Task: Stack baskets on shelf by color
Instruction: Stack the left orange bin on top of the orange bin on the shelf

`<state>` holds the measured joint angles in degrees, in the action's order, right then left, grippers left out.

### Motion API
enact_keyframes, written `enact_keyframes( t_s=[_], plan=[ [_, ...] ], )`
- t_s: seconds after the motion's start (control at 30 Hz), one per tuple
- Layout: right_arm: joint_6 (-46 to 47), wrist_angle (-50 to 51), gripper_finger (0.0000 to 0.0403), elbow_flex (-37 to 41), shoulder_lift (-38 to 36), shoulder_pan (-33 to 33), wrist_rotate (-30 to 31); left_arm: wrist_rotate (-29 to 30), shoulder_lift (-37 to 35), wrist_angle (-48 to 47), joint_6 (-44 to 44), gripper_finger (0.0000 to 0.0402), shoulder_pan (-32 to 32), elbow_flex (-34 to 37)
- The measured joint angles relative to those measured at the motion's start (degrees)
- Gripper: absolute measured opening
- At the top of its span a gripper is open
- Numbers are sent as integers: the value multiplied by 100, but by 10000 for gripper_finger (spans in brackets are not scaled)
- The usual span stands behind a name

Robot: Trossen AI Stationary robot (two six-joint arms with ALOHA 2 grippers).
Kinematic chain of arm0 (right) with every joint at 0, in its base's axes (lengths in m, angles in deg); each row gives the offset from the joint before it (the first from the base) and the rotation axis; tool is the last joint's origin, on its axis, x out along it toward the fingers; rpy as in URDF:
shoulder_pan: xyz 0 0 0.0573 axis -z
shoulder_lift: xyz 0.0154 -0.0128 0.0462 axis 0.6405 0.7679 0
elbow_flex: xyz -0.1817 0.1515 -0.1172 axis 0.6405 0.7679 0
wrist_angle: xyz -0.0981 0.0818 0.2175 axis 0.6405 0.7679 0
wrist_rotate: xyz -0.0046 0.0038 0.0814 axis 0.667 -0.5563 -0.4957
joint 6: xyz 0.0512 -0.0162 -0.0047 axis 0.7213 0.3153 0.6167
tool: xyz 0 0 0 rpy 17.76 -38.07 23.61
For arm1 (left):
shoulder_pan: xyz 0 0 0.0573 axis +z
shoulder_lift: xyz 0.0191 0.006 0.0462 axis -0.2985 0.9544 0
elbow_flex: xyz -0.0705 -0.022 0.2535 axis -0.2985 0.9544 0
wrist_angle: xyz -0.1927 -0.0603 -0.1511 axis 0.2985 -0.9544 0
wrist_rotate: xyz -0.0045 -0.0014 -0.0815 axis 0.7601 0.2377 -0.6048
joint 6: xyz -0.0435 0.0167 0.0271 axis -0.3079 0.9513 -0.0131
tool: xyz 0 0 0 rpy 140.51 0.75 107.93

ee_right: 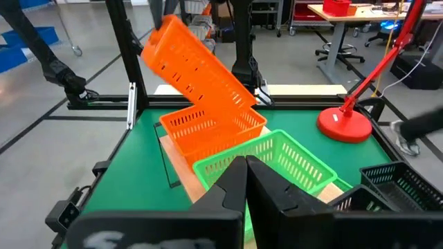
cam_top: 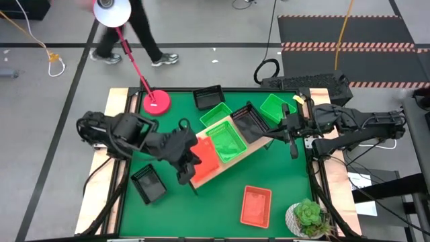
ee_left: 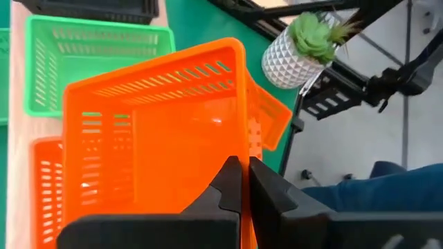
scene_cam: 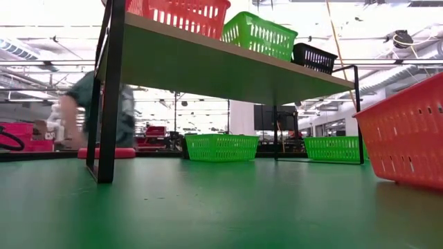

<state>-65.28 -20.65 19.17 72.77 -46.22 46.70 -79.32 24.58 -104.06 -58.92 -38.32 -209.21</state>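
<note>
1. My left gripper (ee_left: pixel 242 181) is over the near end of the shelf (cam_top: pixel 201 176), with its jaws pinched shut on the rim of an orange basket (ee_left: pixel 156 131). I see that basket tilted and lifted above a second orange basket (ee_right: pixel 211 128), which sits on the shelf board.
2. From the right wrist view, the held basket (ee_right: pixel 197 66) hangs at a slant, its low end just over the seated one. I cannot tell whether the two touch.
3. My right gripper (ee_right: pixel 246 173) is at the far end of the shelf, near the black basket (cam_top: pixel 250 123) resting there. Its fingers look closed together with nothing between them.
4. In the middle of the shelf is a green basket (cam_top: pixel 226 142), between the orange one and the black one.
5. Loose on the green table (cam_top: pixel 201 215) I count a third orange basket (cam_top: pixel 256 206) near the front, beside the potted plant (cam_top: pixel 308 216).
6. A black basket (cam_top: pixel 148 183) lies by the left arm, and another black basket (cam_top: pixel 208 97) sits at the back edge.
7. Two more green baskets lie off the shelf: one (cam_top: pixel 215 114) behind it and one (cam_top: pixel 277 107) by the right arm.
8. A red lamp base (cam_top: pixel 156 103) stands at the back left corner, and a person (cam_top: pixel 134 33) is on the floor beyond the table.
</note>
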Motion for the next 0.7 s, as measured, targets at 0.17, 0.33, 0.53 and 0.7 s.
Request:
enact_keyframes(
  t_s=[0.17,0.33,0.53,0.7],
  plan=[
    [-9,-10,2,0,-2,143,0,445,111,-48,-161,7,-133,0],
    [-9,-14,2,0,-2,280,0,502,112,-565,-573,7,-162,0],
    [-9,-12,2,0,-2,417,-2,550,112,-864,-710,7,-153,0],
    [-177,-11,2,0,0,555,-8,715,154,-876,-439,8,-148,0]
  ],
)
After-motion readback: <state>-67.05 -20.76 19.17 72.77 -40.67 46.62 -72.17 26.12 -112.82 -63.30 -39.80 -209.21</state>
